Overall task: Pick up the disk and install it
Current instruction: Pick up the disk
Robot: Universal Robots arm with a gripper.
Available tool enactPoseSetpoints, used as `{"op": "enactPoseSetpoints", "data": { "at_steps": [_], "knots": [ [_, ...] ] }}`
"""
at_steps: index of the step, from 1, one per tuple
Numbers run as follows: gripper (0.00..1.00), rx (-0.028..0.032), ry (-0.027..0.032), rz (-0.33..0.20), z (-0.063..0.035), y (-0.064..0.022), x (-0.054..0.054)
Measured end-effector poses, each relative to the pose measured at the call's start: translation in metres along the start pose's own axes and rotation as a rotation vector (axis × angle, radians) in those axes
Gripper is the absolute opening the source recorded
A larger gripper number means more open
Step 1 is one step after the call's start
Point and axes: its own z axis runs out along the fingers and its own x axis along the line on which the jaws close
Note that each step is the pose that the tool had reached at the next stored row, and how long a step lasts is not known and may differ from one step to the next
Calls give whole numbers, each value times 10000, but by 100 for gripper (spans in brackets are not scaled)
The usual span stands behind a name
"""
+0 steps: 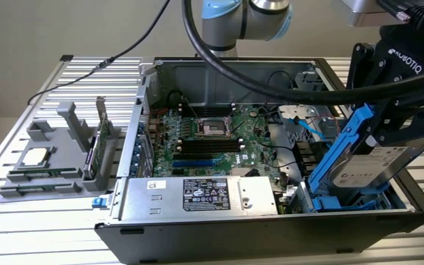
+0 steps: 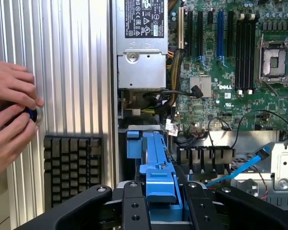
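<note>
Gripper (image 2: 165,203) is seen clamped on the blue-framed disk (image 2: 157,165), which is held on edge, tilted, inside the open case (image 1: 271,234) at the exterior view's right, beside the motherboard (image 1: 205,138). Two hands (image 2: 12,120) are seen on the worktop (image 2: 72,67).

Silver arm (image 1: 265,16) with blue caps, black hand (image 1: 397,128) marked ROBOTIQ.
</note>
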Motion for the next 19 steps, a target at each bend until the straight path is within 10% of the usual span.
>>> {"op": "enactPoseSetpoints", "data": {
  "at_steps": [19],
  "knots": [
    [33, 1, 137, -11, 17, -1, -59]
  ]
}}
